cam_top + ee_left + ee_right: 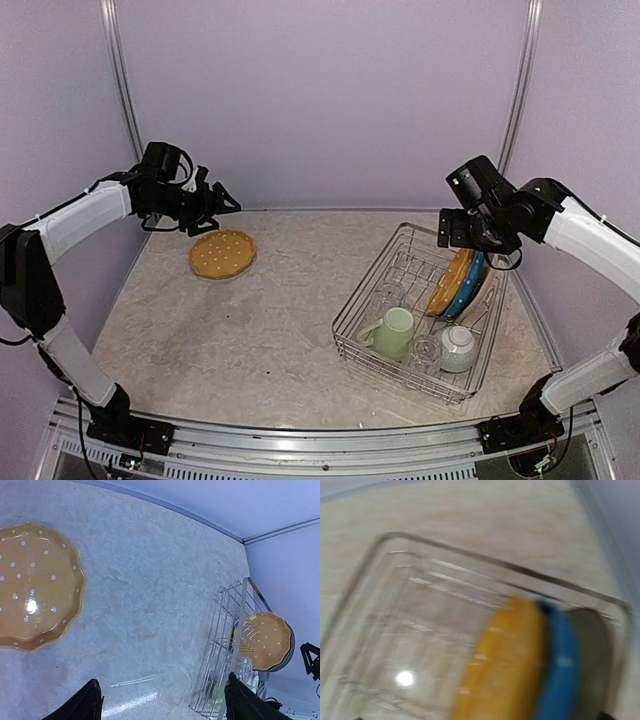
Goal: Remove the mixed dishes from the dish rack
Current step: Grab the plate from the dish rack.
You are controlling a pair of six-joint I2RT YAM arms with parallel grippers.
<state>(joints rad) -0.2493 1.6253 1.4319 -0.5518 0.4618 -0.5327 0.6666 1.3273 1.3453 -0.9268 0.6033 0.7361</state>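
The dish rack (408, 262), a large silver wire basket with low sides, sits on the right of the pale marbled worktop (270, 330) and holds most of the mixed dishes. 3 plates stand on edge in its far-right dividers: a yellow dotted plate (450, 283) in front, a blue plate (472, 290) against it, and a cream plate (592, 650) behind, which shows only blurred in the right wrist view. At the near end we see a pale green mug (395, 332), a clear glass (427, 350) and a small white-and-light-blue bowl (459, 347). 1 more yellow dotted plate with a scalloped rim (222, 253) lies flat on the worktop, far left.

The left hand (161, 680) hovers beside that flat plate, fingers spread wide with nothing between them. The right hand (452, 240) hangs above the standing plates; we judge it spread too, and empty.

We expect the plates to be stiff, glazed, fairly heavy and chippable. The top rim of the front yellow plate looks like the best hold, pinched across its thickness and lifted straight up out of the dividers, since a tilt could drag it against the blue plate. The glass is the slipperiest and most fragile.
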